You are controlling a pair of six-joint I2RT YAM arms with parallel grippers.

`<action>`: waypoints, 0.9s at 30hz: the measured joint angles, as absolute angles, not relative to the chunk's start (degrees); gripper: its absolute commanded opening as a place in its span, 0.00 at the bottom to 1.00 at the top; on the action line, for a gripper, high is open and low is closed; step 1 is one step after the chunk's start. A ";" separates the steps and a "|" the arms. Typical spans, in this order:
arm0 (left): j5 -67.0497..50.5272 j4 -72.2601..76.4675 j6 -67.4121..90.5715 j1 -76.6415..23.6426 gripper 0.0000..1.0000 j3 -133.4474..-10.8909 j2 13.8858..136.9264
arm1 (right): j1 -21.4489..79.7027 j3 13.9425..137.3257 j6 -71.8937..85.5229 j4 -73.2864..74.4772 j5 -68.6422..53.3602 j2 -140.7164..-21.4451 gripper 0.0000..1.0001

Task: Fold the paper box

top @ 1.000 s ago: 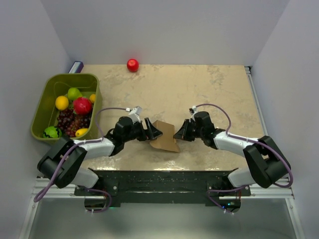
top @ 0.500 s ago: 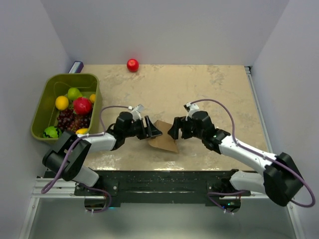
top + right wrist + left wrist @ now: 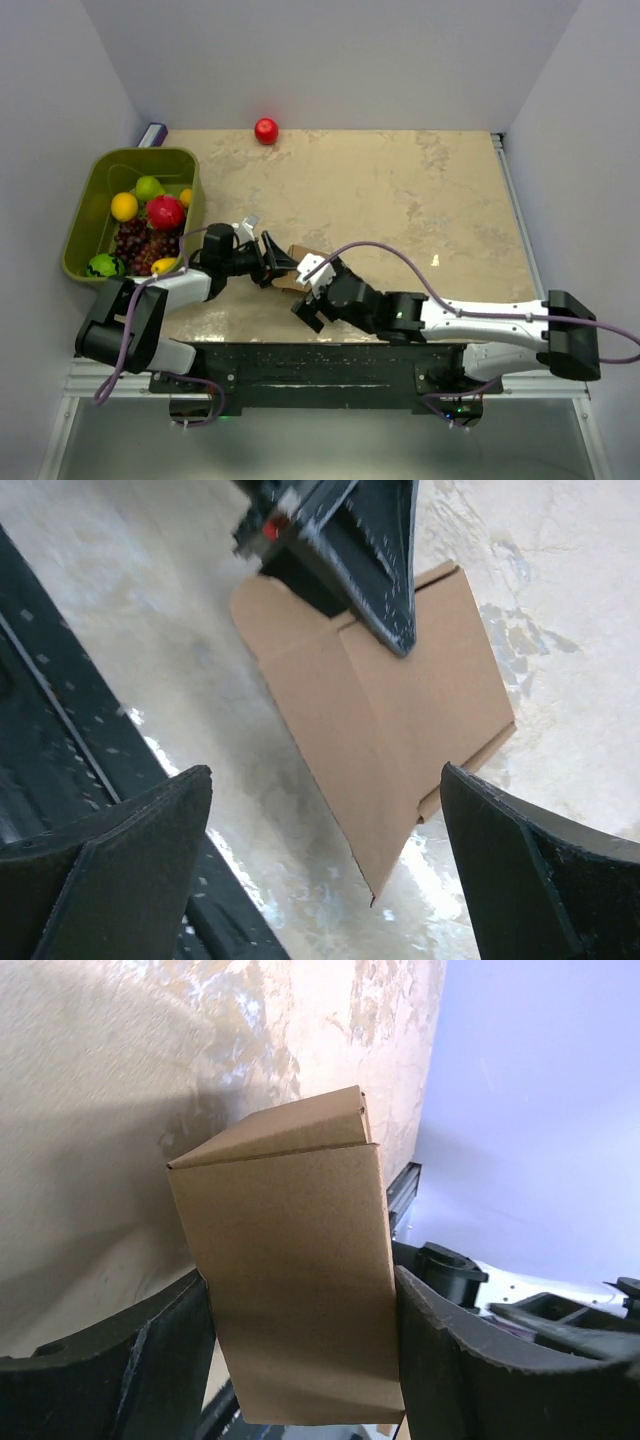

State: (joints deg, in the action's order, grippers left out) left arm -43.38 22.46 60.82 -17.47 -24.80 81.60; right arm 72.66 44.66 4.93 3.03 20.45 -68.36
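From above, the paper box (image 3: 296,253), toward the desk's near edge, shows only as a brown sliver. The left gripper (image 3: 278,266) and right gripper (image 3: 310,290) cover the rest, so its shape cannot be read there. In the left wrist view the box's lower end shows just above the bottom edge, while the left fingers (image 3: 140,1360) pressed to its sides run off that edge. In the right wrist view a dark, blurred finger of the left gripper lies across the box's upper part, and the right fingers (image 3: 100,850) are cropped at the bottom corners. A small purple-and-white thing (image 3: 152,134) at the desk's far left corner, behind the green bin (image 3: 82,215), is too small to identify.
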 measured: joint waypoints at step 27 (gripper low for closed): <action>-52.03 27.66 73.45 -13.26 0.61 -13.15 75.50 | 86.91 47.70 -14.46 -2.39 52.99 -94.56 0.55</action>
